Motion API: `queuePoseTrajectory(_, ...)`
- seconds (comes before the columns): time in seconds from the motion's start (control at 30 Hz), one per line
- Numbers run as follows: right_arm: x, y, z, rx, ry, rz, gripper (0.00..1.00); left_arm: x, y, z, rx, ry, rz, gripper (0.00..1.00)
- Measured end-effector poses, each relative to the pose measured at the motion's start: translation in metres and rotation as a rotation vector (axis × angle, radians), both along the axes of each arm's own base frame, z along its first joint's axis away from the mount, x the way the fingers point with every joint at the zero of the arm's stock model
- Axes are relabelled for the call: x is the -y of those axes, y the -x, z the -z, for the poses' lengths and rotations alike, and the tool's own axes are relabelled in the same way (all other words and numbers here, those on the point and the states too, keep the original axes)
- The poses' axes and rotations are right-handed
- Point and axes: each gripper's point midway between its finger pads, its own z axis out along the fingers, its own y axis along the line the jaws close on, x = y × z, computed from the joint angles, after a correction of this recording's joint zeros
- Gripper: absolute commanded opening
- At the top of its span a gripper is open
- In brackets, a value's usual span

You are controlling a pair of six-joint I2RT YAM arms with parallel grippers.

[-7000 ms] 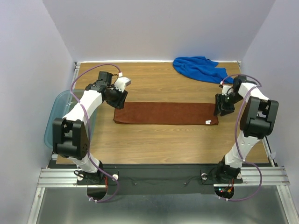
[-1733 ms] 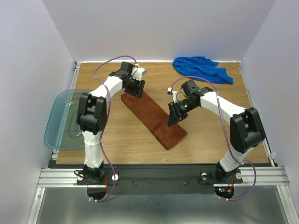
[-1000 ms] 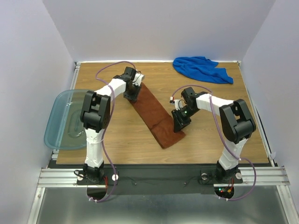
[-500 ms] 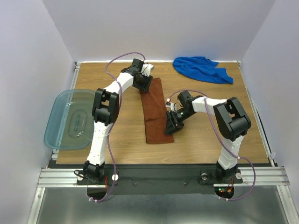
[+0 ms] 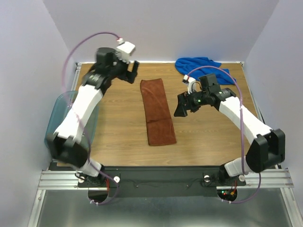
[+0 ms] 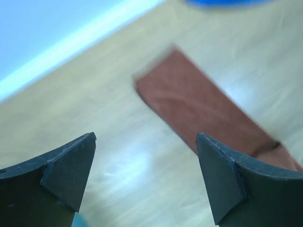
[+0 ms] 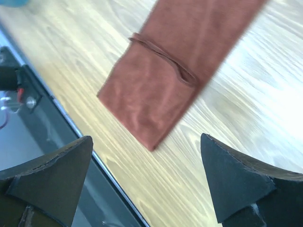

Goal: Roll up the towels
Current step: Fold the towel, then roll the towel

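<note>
The rust-brown towel [image 5: 156, 110] lies flat in a long folded strip running near to far in the middle of the table, with a fold line across its near third. It also shows as the brown towel [image 6: 204, 112] in the left wrist view and as the brown towel [image 7: 163, 71] in the right wrist view. The blue towel [image 5: 203, 69] is bunched at the back right, and a sliver of the blue towel [image 6: 221, 2] shows at the top of the left wrist view. My left gripper [image 5: 131, 72] [image 6: 144, 142] hangs open to the left of the strip's far end. My right gripper [image 5: 181, 107] [image 7: 146, 140] stands open just right of the strip. Neither holds anything.
A translucent teal bin [image 5: 56, 118] sits at the table's left edge, partly behind my left arm. The metal rail [image 7: 45, 118] of the table's near edge shows below the towel's near end. Grey walls close in the table on three sides.
Both grippers have opened, let go of the brown towel and pulled up and away from it. The towel has swung from a diagonal to lie straight, near to far.
</note>
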Motion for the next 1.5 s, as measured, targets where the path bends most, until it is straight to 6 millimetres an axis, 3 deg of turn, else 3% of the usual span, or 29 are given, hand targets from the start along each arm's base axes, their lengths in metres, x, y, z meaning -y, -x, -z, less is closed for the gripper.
queuePoseTrajectory(0.07,0.009,-0.001,-0.006,0.038,0.031,0.034,1.0,-0.021,0.03,-0.06,0.173,0.041,-0.028,0.99)
queuePoseTrajectory(0.17,0.017,0.0,-0.01,0.066,0.061,0.066,1.0,-0.041,0.075,-0.112,0.358,0.076,-0.041,0.99)
queuePoseTrajectory(0.3,0.032,0.009,0.003,0.068,0.123,0.112,1.0,-0.055,0.112,-0.124,0.457,0.048,-0.031,0.99)
queuePoseTrajectory(0.37,0.042,0.017,0.009,0.068,0.152,0.134,1.0,-0.059,0.116,-0.115,0.448,-0.002,-0.02,0.99)
queuePoseTrajectory(0.43,0.047,0.019,0.008,0.072,0.165,0.15,1.0,-0.059,0.114,-0.089,0.388,-0.073,0.007,0.99)
queuePoseTrajectory(0.57,0.048,0.019,0.003,0.082,0.153,0.153,1.0,-0.05,0.122,-0.009,0.244,-0.208,0.108,0.99)
queuePoseTrajectory(0.63,0.046,0.02,0.003,0.078,0.146,0.143,1.0,-0.039,0.144,0.035,0.171,-0.276,0.201,0.99)
queuePoseTrajectory(0.7,0.044,0.021,0.002,0.081,0.133,0.126,1.0,-0.034,0.161,0.054,0.163,-0.319,0.267,0.99)
queuePoseTrajectory(0.87,0.03,0.021,0.003,0.062,0.073,0.064,0.94,-0.031,0.2,0.073,0.218,-0.392,0.404,0.99)
queuePoseTrajectory(0.97,0.015,0.015,0.024,-0.013,0.039,0.023,0.74,-0.028,0.215,0.083,0.243,-0.425,0.485,0.97)
queuePoseTrajectory(1.13,0.001,0.006,0.065,-0.148,0.039,-0.007,0.48,-0.009,0.231,0.11,0.262,-0.449,0.629,0.78)
queuePoseTrajectory(1.23,-0.007,0.001,0.079,-0.199,0.028,-0.025,0.44,0.009,0.243,0.128,0.249,-0.434,0.705,0.76)
queuePoseTrajectory(1.33,-0.022,0.001,0.077,-0.207,-0.007,-0.07,0.44,0.033,0.256,0.144,0.225,-0.429,0.779,0.78)
queuePoseTrajectory(1.5,-0.056,0.018,0.078,-0.24,-0.059,-0.162,0.44,0.061,0.278,0.17,0.207,-0.454,0.895,0.78)
